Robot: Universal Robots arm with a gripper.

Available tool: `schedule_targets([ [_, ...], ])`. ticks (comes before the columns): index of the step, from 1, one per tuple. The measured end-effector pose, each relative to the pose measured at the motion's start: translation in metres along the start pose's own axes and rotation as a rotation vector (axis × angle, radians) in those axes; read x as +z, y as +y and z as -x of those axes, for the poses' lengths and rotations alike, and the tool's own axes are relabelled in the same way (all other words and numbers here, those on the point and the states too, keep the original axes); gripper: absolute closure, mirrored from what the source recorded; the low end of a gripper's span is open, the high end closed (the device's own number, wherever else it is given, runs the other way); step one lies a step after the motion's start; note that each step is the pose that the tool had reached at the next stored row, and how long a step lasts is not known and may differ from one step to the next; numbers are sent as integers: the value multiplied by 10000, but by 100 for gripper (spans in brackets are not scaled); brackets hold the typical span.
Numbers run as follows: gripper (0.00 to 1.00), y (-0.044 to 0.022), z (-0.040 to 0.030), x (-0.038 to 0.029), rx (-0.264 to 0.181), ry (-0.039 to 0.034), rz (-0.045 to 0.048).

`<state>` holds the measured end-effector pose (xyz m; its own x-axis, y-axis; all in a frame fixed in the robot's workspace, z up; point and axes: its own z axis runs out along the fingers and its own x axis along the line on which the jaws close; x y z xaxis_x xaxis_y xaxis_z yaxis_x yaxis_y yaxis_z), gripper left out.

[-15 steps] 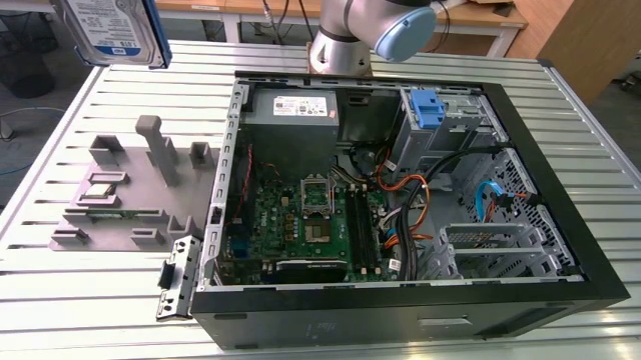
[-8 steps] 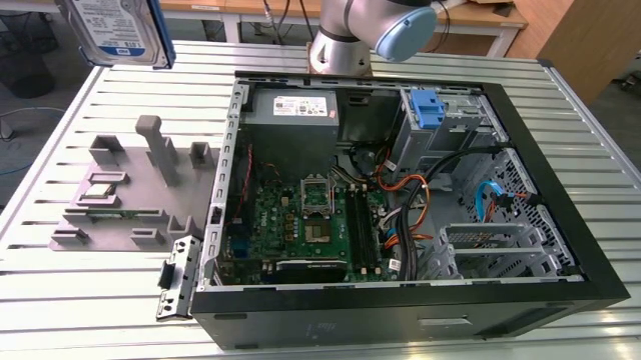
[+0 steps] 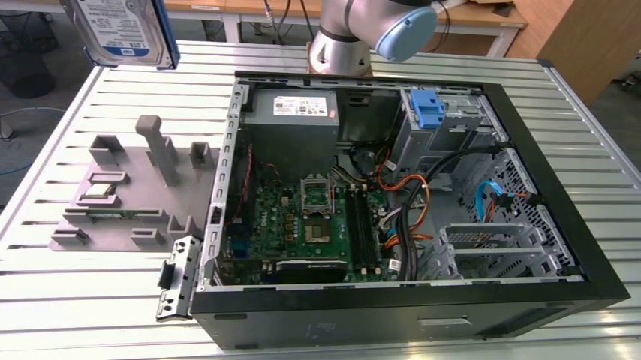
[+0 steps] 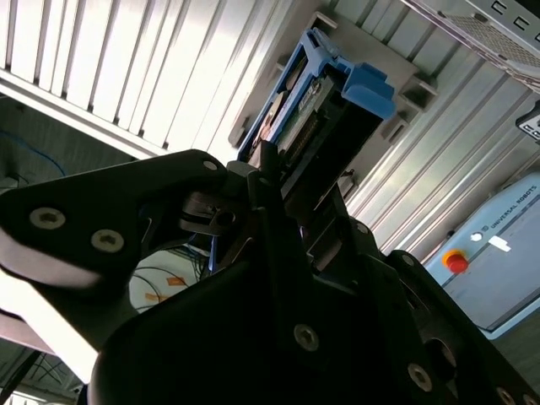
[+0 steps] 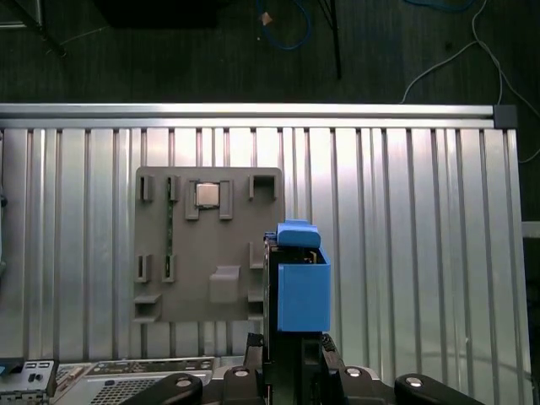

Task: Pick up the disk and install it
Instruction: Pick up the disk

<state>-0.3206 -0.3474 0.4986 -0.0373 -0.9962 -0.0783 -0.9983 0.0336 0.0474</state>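
The disk [image 3: 120, 30] hangs high above the slatted table's far corner at the exterior view's left, its blue-and-white label facing the camera and a blue rail along its side. In the first wrist view the disk [image 5: 301, 291] appears edge-on with its blue rail uppermost, over the edge of the grey fixture plate [image 5: 211, 245]. My gripper [image 5: 289, 342] is shut on it, one dark finger on each side. In the second wrist view the disk [image 4: 333, 105] sticks out beyond the gripper [image 4: 291, 198].
An open computer case [image 3: 561, 225] lies on the table at the exterior view's right, with a power supply [image 3: 290, 109], motherboard [image 3: 320, 217] and blue bay latch [image 3: 428, 109]. The fixture plate [image 3: 110, 202] carries a small silver chip [image 5: 208, 195]. The arm's base [image 3: 346, 37] stands behind the case.
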Motion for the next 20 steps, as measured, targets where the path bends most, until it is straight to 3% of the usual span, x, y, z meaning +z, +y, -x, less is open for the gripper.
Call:
schedule_targets([
  [14,65,-74,2,1,0,0,0],
  [20,65,-145,5,0,-1,0,0],
])
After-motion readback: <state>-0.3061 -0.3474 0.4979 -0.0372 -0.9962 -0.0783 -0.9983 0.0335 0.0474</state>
